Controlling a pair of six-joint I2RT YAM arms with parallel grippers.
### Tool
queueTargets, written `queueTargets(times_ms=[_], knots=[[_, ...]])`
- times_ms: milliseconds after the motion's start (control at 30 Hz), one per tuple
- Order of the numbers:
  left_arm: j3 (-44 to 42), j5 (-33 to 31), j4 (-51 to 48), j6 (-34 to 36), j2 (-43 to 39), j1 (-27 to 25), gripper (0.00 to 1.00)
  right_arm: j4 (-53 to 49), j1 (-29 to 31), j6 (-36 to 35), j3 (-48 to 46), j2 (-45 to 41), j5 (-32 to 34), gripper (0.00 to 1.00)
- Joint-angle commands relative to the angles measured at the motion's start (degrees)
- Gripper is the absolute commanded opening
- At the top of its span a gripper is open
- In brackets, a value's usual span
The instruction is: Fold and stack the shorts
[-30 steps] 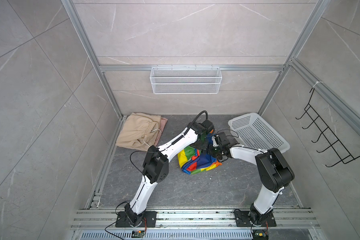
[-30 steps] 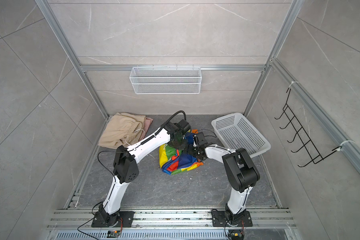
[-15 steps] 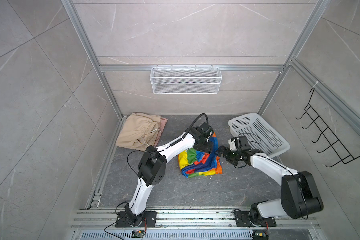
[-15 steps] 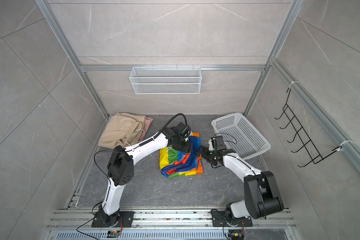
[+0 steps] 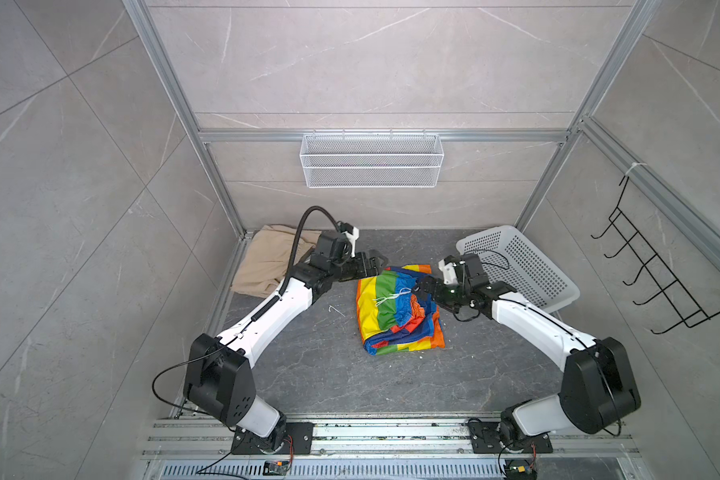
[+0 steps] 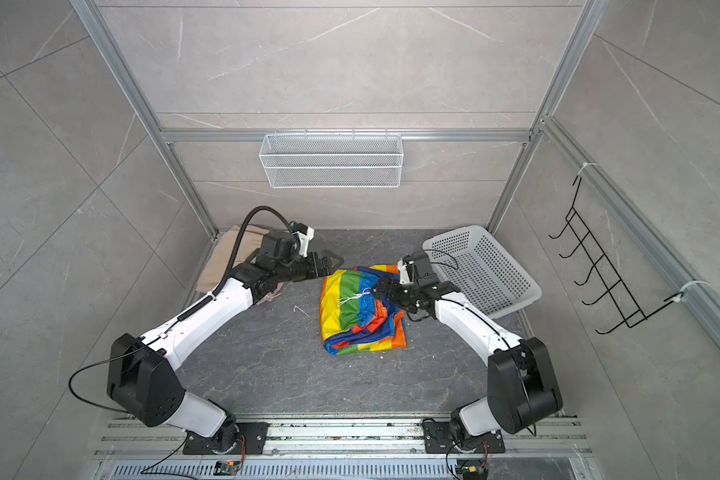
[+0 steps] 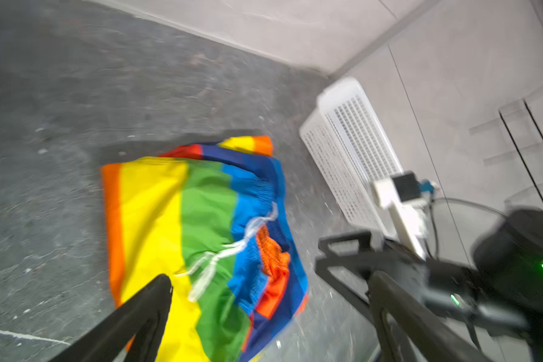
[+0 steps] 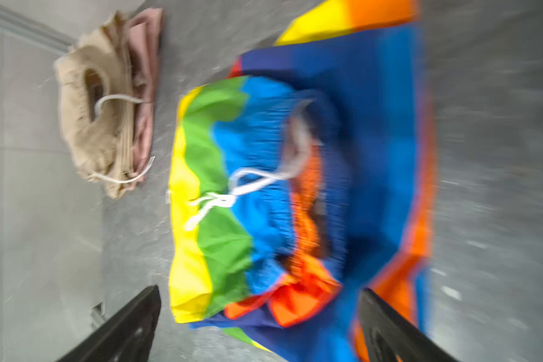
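Left tool (image 6: 334, 262): fingers spread wide, holding nothing, poised just off the far-left corner of the rainbow-striped shorts (image 5: 393, 316). Right tool (image 5: 425, 291): likewise spread and empty, above the same shorts' right edge, near the gathered waistband. Rainbow-striped shorts: folded, mid-bench (image 5: 329, 374), with the white drawstring lying on top. Beige shorts (image 5: 267, 262): far-left corner, resting on the salmon-pink shorts (image 8: 146, 78), of which only an edge shows. White perforated basket (image 5: 528, 274): far-right corner, apart from the shorts.

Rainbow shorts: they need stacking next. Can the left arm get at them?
Probably yes: the open left gripper hangs right at a corner of the rainbow shorts, nothing between; the right gripper is on their opposite side.
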Motion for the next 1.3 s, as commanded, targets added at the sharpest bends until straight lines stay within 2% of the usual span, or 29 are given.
queueTargets(times_ms=[0, 100, 233, 533, 633, 733, 800, 867, 967, 1133, 1233, 1267], knots=[[-11.05, 4.72, 9.69, -7.89, 2.31, -0.85, 1.0, 4.49, 3.1, 3.3, 2.37, 6.3, -2.76, 0.99], [-16.08, 8.67, 16.69, -11.83, 5.38, -0.21, 1.0, 5.32, 4.12, 3.37, 2.53, 11.02, -2.28, 0.99], [-16.54, 10.15, 16.94, -12.11, 10.16, -0.55, 1.0, 4.62, 4.02, 2.36, 0.82, 14.12, 0.4, 1.0], [-10.99, 3.97, 3.34, -3.59, 11.53, -0.23, 0.98, 3.89, 2.83, 1.56, -2.54, 8.46, 0.79, 1.0], [-7.94, 5.21, 0.79, -1.7, 15.75, -0.64, 0.86, 3.02, 1.5, 1.47, -2.48, 6.33, 0.47, 0.99], [-4.14, 2.31, -5.09, 0.8, 19.56, -1.41, 0.72, 2.56, 0.06, 1.42, -3.03, 4.45, 0.11, 1.0], [-2.71, 0.61, -7.39, 2.07, 21.15, -1.58, 0.58, 2.42, -0.75, 1.3, -3.56, 3.42, -0.29, 0.99], [-1.29, -1.31, -9.63, 3.71, 22.55, -1.73, 0.5, 2.34, -1.31, 1.19, -4.17, 2.34, -0.45, 1.0], [1.4, -4.27, -13.22, 6.22, 24.44, -2.54, 0.32, 2.13, -1.86, 0.94, -4.8, 0.87, -0.54, 0.99], [5.14, -6.58, -17.49, 8.39, 25.69, -2.8, 0.17, 1.76, -2.33, 0.49, -5.64, -1.07, -0.06, 0.99], [8.41, -10.14, -22.73, 10.98, 24.25, -2.74, 0.02, 1.5, -2.41, 0.37, -5.87, -1.74, -0.13, 0.99], [10.01, -11.58, -25.08, 11.96, 23.7, -2.71, 0.0, 1.37, -2.4, 0.27, -5.91, -1.91, 0.02, 0.99]])
